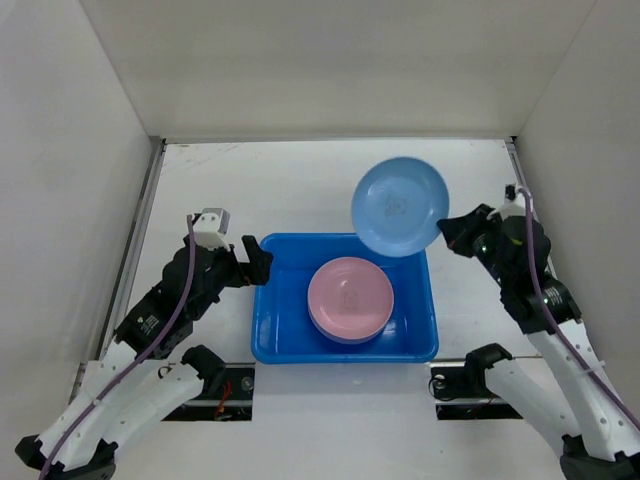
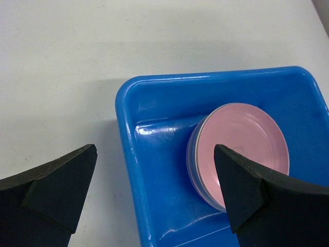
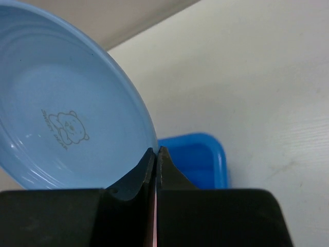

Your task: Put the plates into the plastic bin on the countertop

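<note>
**While the blue plate [image 1: 400,206] hangs over the bin [image 1: 270,345]: setting it down well**

As the overhead view shows, the bin sits by the middle of the worktop's [image 1: 250,190] near edge and already holds a stack [image 1: 349,298] topped by a pink plate. The right gripper [image 1: 447,232] is clenched on the blue plate's rim and carries it steeply tilted, face towards the camera, above the bin's wall on the far-edge side, right of centre. The left gripper [image 1: 258,262] is released and grasps nothing. It hovers at the bin's wall on the left-edge side, jaws spread.

We judge the step in hand to be the lowering of this plate onto the stack. To do it well, we would:

- bring the plate towards the near edge until it is centred over the pink one;
- level it as it descends;
- keep its lower rim above the bin wall on the way;
- let go only when it is close over the stack, so that it neither slides nor lands on edge.

We would keep the left arm where it is, outside the path.
</note>
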`<act>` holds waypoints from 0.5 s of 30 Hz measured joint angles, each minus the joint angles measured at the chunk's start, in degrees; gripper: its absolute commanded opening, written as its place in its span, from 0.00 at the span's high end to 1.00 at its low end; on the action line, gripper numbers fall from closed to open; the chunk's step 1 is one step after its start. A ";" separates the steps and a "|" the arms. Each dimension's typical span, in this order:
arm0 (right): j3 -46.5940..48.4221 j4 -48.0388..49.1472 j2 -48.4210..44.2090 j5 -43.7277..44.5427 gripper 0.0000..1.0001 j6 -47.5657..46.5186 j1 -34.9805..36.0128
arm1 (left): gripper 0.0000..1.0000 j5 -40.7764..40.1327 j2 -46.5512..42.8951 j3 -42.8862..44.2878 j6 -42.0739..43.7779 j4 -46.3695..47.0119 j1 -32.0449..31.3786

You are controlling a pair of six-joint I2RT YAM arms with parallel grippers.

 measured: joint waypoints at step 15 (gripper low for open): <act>-10.08 -14.95 -0.87 10.32 1.00 3.06 28.55 | 0.00 -0.04 -1.49 -4.28 -3.43 5.68 5.66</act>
